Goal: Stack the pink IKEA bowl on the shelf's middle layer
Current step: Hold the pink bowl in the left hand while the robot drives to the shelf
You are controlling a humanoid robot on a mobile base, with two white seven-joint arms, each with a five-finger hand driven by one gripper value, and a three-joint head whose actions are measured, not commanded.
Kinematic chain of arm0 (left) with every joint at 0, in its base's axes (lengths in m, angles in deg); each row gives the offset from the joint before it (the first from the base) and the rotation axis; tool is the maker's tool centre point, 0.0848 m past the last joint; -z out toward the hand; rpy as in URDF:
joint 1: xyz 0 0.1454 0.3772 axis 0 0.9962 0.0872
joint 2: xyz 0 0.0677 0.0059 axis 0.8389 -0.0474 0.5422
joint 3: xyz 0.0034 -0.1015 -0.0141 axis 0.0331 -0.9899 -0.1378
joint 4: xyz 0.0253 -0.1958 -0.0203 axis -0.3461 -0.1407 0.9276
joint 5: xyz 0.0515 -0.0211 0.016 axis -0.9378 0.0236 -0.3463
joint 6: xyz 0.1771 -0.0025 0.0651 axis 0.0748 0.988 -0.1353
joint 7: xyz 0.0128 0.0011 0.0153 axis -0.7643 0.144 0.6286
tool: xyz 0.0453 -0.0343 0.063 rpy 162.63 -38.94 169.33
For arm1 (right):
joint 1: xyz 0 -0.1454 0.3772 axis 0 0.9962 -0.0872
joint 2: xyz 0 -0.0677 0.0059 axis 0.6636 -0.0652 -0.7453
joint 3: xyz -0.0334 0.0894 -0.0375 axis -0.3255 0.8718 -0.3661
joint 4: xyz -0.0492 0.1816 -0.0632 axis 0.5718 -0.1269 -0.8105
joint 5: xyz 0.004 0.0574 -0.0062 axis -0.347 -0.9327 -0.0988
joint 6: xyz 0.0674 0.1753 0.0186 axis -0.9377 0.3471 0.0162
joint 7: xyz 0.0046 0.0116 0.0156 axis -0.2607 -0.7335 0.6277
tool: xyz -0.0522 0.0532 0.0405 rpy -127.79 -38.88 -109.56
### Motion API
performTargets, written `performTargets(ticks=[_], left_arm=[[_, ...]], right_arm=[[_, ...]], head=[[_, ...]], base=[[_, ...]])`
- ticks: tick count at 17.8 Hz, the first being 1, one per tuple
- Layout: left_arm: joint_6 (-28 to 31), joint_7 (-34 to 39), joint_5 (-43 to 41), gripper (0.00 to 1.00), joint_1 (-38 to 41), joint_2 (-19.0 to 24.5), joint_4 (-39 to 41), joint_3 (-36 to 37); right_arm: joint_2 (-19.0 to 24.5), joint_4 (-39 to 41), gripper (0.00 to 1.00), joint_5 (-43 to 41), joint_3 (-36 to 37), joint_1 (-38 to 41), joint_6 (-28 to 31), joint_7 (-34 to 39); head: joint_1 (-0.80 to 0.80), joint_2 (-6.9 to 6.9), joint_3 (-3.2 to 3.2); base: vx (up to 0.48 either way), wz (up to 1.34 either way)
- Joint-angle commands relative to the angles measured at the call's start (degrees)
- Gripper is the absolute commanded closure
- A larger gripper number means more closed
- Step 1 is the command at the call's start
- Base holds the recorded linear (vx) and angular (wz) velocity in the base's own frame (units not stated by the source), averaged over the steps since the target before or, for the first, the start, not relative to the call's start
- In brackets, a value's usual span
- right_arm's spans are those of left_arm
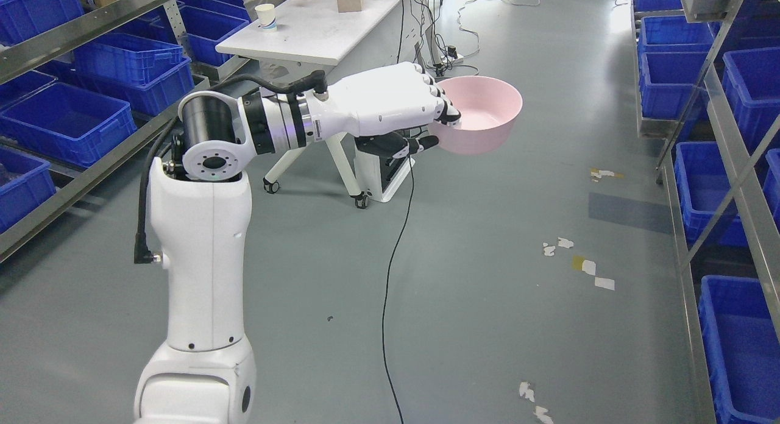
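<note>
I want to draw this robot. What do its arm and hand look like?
The left arm is glossy white, with a black-and-silver round joint at the bend. A black cable loops along it. The left hand is white with five fingers and dark fingertips.

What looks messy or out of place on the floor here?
Torn paper scraps lie scattered across the grey floor right of centre, and a black cable trails loose over it. The left hand grips the pink bowl level, nothing spilled.
</note>
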Motion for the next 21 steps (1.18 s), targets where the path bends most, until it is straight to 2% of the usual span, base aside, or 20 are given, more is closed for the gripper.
performTargets(ticks=[1,21], left_arm=[[0.0,0.1,0.0,0.99,0.0,1.5,-0.3,-0.4],[0.0,0.1,0.0,0.99,0.0,1.6,-0.4,-0.8]], right_arm=[[-1.0,1.0,0.0,0.0,0.0,1.2,0.0,0.0],[-1.0,1.0,0.0,0.0,0.0,1.2,0.0,0.0]], head=[[0.0,0.0,0.0],[0.0,0.0,0.0]], base=[[0.153,-0.02],[0.185,-0.06]])
